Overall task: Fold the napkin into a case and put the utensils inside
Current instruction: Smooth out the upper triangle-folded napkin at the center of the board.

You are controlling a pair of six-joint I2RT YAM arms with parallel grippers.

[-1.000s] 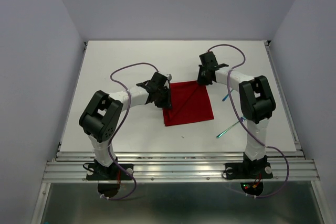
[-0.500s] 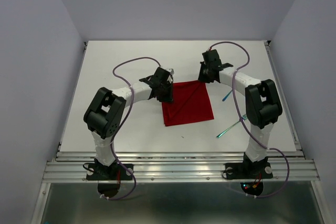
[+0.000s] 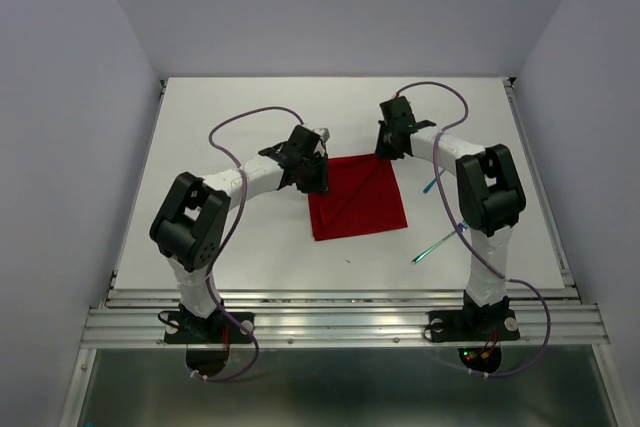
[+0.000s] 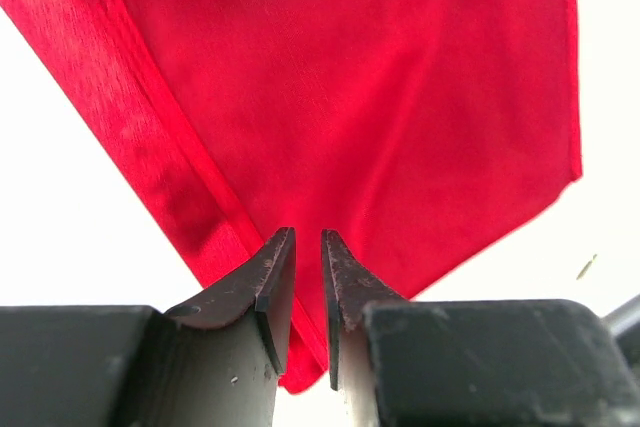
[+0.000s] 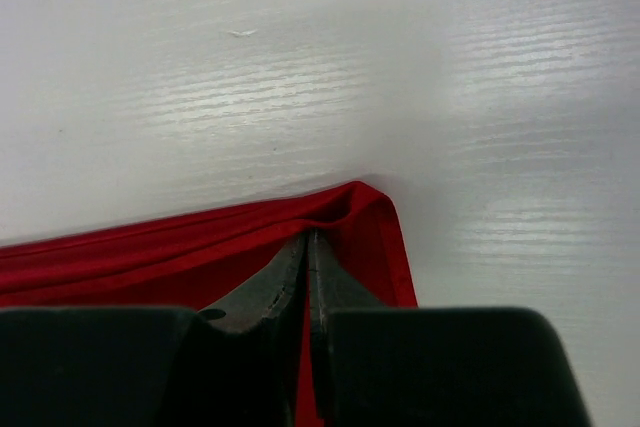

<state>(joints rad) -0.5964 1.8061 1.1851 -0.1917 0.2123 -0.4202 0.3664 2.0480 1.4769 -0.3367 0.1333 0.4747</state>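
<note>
The red napkin (image 3: 358,199) lies flat on the white table (image 3: 240,117), folded with a diagonal crease. My left gripper (image 3: 312,163) hovers over the middle of its left edge; in the left wrist view its jaws (image 4: 307,237) stand slightly apart, open, over the napkin's hemmed edge (image 4: 380,97). My right gripper (image 3: 386,148) sits at the far right corner, shut on a puckered bit of the napkin (image 5: 150,247) right at the fingertips (image 5: 308,235). Of the utensils, a slim teal-handled one (image 3: 437,244) lies right of the napkin, another thin teal piece (image 3: 432,184) shows by my right arm.
Purple cables (image 3: 245,132) loop over both arms. The right arm's elbow (image 3: 487,187) stands over the utensils' area. A metal rail (image 3: 340,317) runs along the table's near edge, and grey walls close in the sides and back.
My left gripper has risen a little over the napkin's left edge. My right gripper stays at the far right corner. The napkin keeps its shape.
</note>
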